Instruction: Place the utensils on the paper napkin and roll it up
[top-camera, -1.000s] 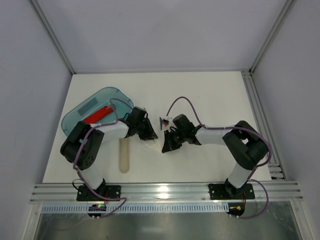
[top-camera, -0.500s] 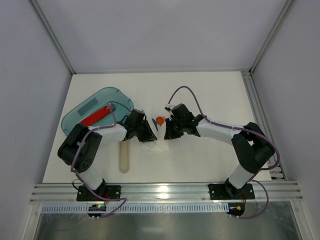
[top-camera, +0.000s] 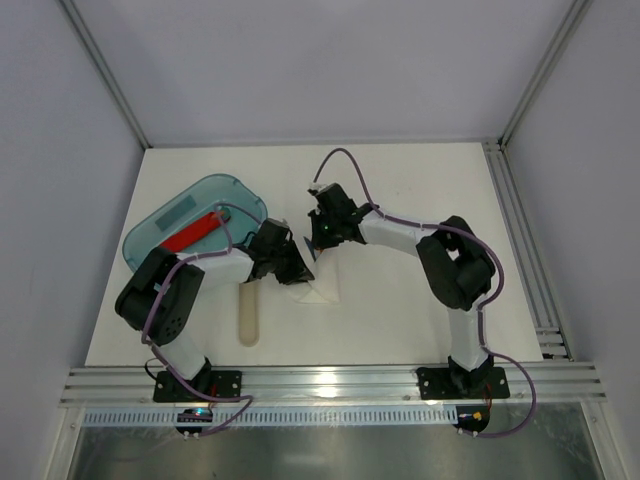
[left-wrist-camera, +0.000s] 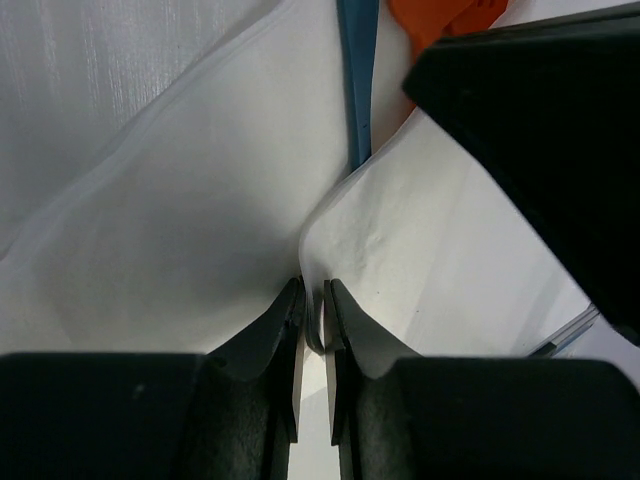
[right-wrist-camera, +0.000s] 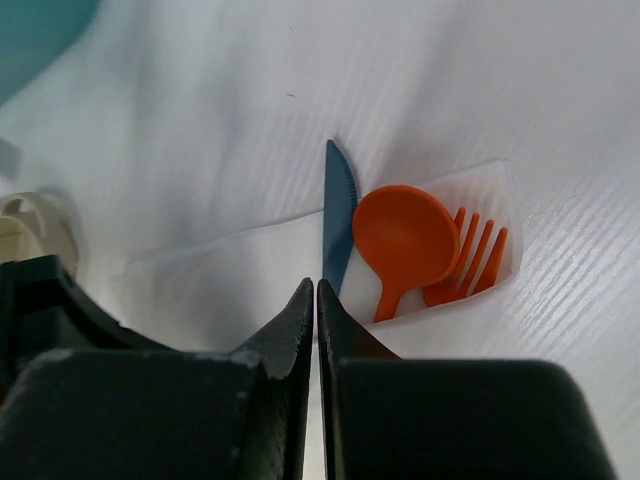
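Note:
The white paper napkin (top-camera: 322, 287) lies folded on the table between my two grippers. My left gripper (top-camera: 298, 268) is nearly shut on a raised fold of the napkin (left-wrist-camera: 180, 230), pinched between its tips (left-wrist-camera: 313, 300). The utensils lie tucked in the napkin (right-wrist-camera: 230, 270): a blue knife (right-wrist-camera: 338, 215), an orange spoon (right-wrist-camera: 405, 240) and an orange fork (right-wrist-camera: 470, 260). The knife (left-wrist-camera: 357, 80) also shows in the left wrist view. My right gripper (top-camera: 320, 240) is shut, its tips (right-wrist-camera: 316, 290) low over the napkin just short of the knife. I see nothing clearly held in it.
A teal plastic tray (top-camera: 170, 235) with a red piece (top-camera: 195, 230) in it stands at the left. A cream stick-like object (top-camera: 248, 312) lies in front of the left arm. Walls enclose the table at the back and sides.
My right gripper has moved up and to the left, from the napkin's near side to its far end. The napkin now lies more stretched out. My left gripper has barely moved.

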